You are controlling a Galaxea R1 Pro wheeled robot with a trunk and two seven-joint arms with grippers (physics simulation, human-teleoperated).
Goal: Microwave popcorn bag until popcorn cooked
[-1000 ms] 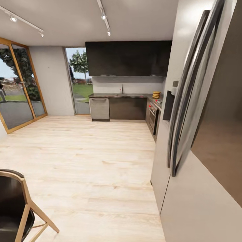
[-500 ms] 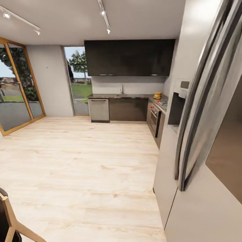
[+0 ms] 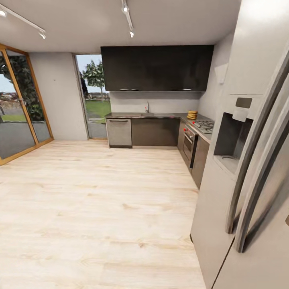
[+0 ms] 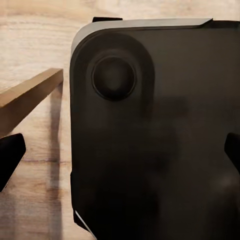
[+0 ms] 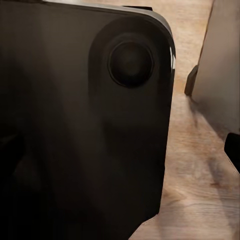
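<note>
The light wood floor (image 3: 100,200) lies open across the centre and left of the frame. The tall grey refrigerator (image 3: 249,168) blocks the right side. At centre rear, the countertop (image 3: 160,115) and oven (image 3: 188,140) form the far boundary. Glass doors (image 3: 20,112) bound the left edge.

The fridge (image 3: 249,168) (near, right) is cut off by the edge.

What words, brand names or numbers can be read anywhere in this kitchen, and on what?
None: no legible text stands on anything here.
The fridge and its dispenser panel: no readable marking.
The oven with its red knobs: too small to tell.
The dishwasher and dark wall cabinets: plain fronts.
The mustard-tan object on the countertop: too far off to show any print.
</note>
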